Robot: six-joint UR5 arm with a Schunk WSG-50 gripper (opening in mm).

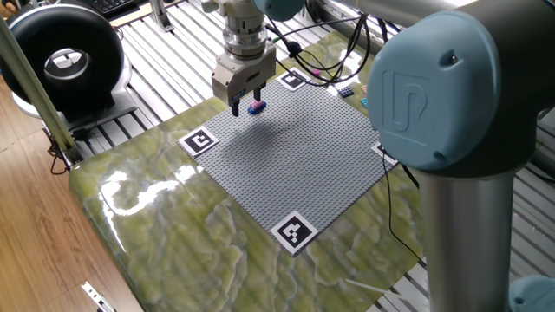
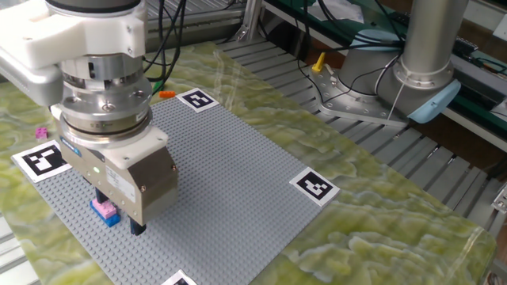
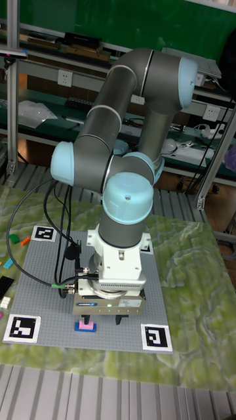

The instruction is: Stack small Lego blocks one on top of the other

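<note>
The small Lego blocks (image 2: 104, 210) stand as one stack on the grey baseplate (image 2: 230, 166): the magenta-pink brick sits on top of the blue one. The stack (image 1: 257, 107) lies near the middle of one plate edge, and it shows again low in the tall fixed view (image 3: 84, 325). My gripper (image 2: 119, 214) hangs just above the plate, open and holding nothing. The stack sits beside its left finger (image 3: 83, 317). In one fixed view the gripper (image 1: 246, 105) points straight down, right next to the stack.
Black-and-white marker squares (image 1: 293, 230) mark the plate's corners. Loose bricks lie off the plate: pink (image 2: 41, 132), orange (image 2: 166, 94), and a few (image 1: 346, 90) by the far edge. A black round device (image 1: 61, 52) stands beyond the table. The arm's big elbow (image 1: 442, 95) fills the foreground.
</note>
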